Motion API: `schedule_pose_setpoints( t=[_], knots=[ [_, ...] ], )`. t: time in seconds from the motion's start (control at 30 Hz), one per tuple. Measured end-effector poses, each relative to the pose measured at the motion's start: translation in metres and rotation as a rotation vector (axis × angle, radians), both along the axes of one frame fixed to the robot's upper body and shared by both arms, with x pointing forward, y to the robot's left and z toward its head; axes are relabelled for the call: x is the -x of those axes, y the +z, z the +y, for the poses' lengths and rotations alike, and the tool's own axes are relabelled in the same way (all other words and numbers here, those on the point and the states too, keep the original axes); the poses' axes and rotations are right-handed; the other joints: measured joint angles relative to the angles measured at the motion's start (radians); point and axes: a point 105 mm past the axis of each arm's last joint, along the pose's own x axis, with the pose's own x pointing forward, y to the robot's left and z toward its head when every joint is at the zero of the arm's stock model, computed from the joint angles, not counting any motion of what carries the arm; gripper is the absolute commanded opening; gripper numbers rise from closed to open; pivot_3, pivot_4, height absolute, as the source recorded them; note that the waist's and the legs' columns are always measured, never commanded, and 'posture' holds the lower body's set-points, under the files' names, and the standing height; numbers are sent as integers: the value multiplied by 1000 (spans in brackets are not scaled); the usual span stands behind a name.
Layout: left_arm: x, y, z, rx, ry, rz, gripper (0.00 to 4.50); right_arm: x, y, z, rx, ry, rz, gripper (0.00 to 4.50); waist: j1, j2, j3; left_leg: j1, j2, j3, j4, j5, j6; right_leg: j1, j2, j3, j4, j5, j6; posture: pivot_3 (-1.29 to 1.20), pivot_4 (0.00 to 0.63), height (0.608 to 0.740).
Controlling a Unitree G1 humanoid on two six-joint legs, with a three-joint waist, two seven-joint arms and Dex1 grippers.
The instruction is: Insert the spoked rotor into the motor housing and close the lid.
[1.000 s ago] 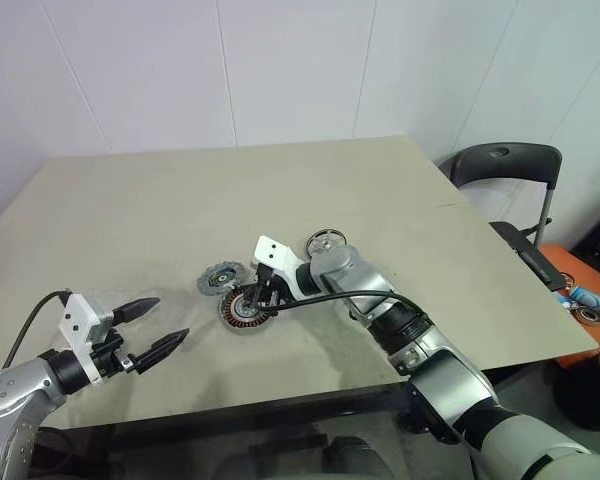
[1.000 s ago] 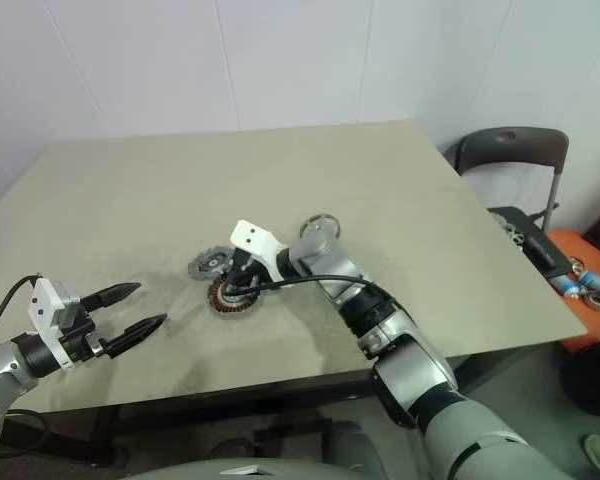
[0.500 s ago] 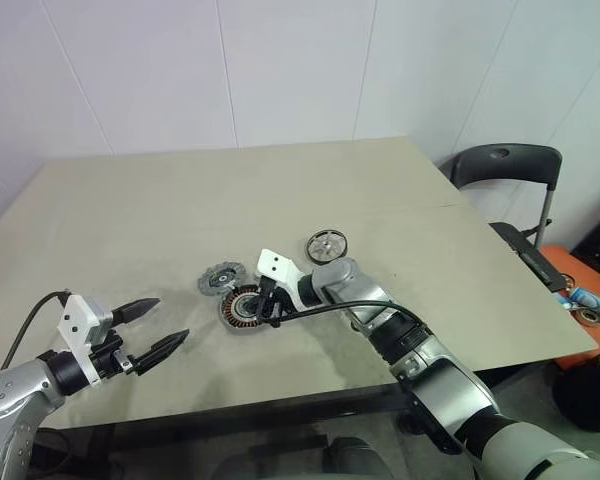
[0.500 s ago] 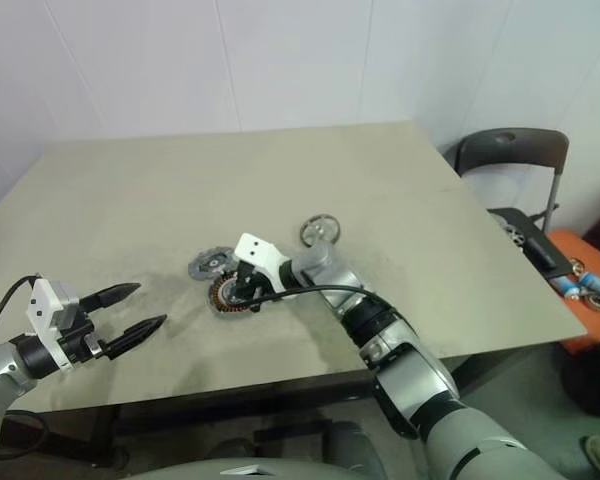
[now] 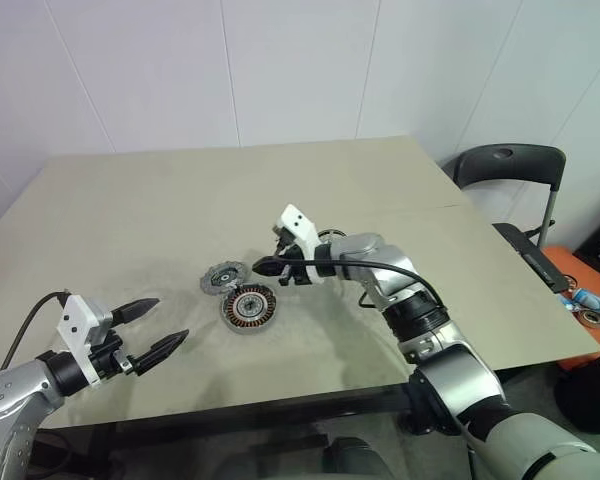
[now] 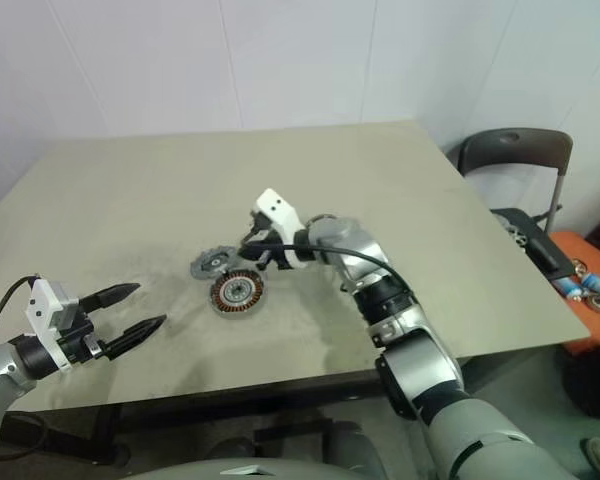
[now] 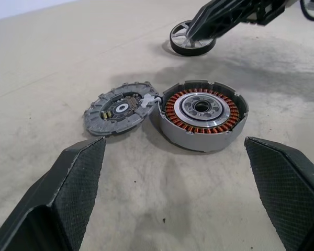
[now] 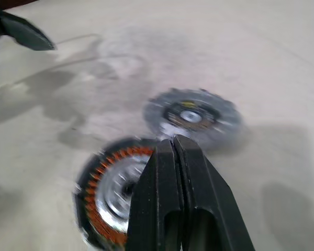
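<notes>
The motor housing [image 5: 248,307] sits open side up on the table, its copper windings [image 7: 201,112] showing. Just to its left lies the ribbed grey lid [image 5: 221,276], flat and touching the housing's edge. The spoked rotor [image 7: 192,37] lies farther back, partly hidden by my right arm. My right gripper [image 5: 259,267] is shut on nothing and hovers above the gap between lid and housing. My left gripper [image 5: 166,322] is open near the table's front left, pointing at the housing from a distance.
A small white piece [image 7: 150,99] lies between lid and housing. A dark chair [image 5: 510,165] stands off the table's right edge, with an orange box [image 5: 580,275] and bottles beyond it. The table [image 5: 130,210] stretches bare behind and to the left.
My right gripper has lifted away from the housing and moved up and to the right, still shut. The housing and lid stay put. The left arm has not moved.
</notes>
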Motion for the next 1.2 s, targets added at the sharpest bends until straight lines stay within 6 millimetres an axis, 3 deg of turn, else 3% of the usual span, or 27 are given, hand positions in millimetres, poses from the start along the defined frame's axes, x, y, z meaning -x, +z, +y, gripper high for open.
schedule_pose_setpoints(
  t=[0.13, 0.37, 0.6, 0.77, 1.07, 1.2],
  knots=[
    [-1, 1, -1, 1, -6, -5, 4500, 8, -11, -7, 9, -5, 26, 43, -4, 0, 0, 0, 1, 0, -1, 0, 0, 0, 1, 0, 0, 0, 0, 0, 0, 740],
    [-4, 4, -2, 3, -14, -18, 4500, 30, -32, 26, 68, 105, 16, 43, 0, 0, 0, 0, 0, 0, 0, 0, 0, 0, 1, 0, 0, 0, 0, 0, 0, 740],
    [-1, 0, 0, 2, -3, -1, 4500, 28, -33, 34, 76, 114, -19, 43, -1, 0, 0, 0, 0, 0, -1, 0, 0, 0, 1, 0, -1, 0, 0, 0, 0, 740],
    [1, -1, 1, 1, 5, 2, 4500, 25, -55, 27, 159, 114, -26, 43, -1, 0, 0, 1, 0, 0, -1, 0, 0, 1, 1, 0, -1, 0, 0, 0, 0, 740],
    [2, -1, 1, 9, 8, 2, 4500, 24, -52, 30, 123, 93, 7, 43, -1, 0, 0, 2, 1, 0, 0, 0, 0, 2, 1, 0, -1, 0, 0, 0, 0, 740],
    [1, -1, 1, 10, 7, 0, 4500, 18, -37, 32, 72, 68, 7, 43, -1, 0, 0, 1, 1, 0, -1, 0, 0, 1, 1, 0, -1, 0, 0, 0, 0, 740]
  ],
)
